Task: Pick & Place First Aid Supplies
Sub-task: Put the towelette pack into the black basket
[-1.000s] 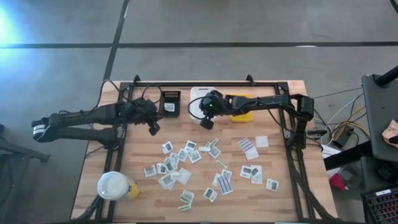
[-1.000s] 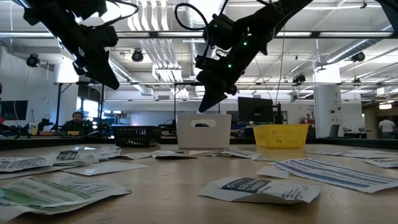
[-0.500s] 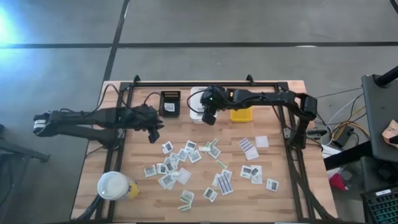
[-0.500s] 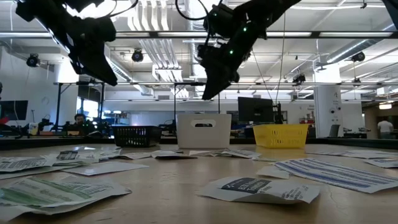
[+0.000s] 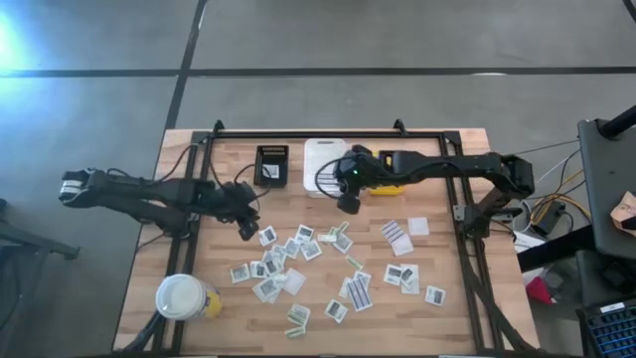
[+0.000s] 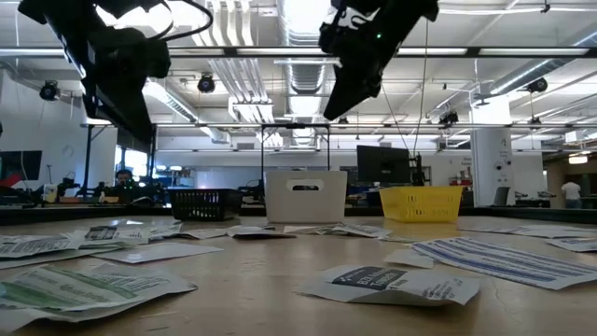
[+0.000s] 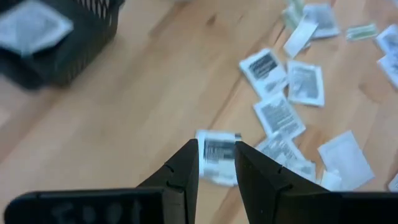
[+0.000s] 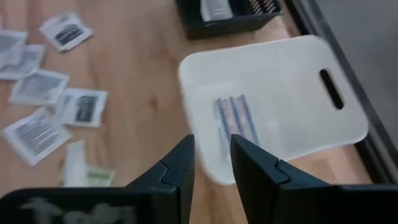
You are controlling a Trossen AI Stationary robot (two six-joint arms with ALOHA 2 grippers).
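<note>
Left tool [image 7: 216,163] hung over printed packet [image 7: 217,154], prongs slightly apart, empty. Best: drop straight, pinch that packet only. Right tool [image 8: 212,163] empty, narrowly apart, beside white bin [image 8: 292,87].

Paper packets [image 5: 303,261] scattered flat mid-table; blue-striped one [image 8: 235,119] lying inside white bin [image 8: 292,74].

wooden table [image 5: 437,318] carries scattered packets [image 5: 298,249], three bins [image 5: 271,164] and a cup [image 5: 182,296].
</note>
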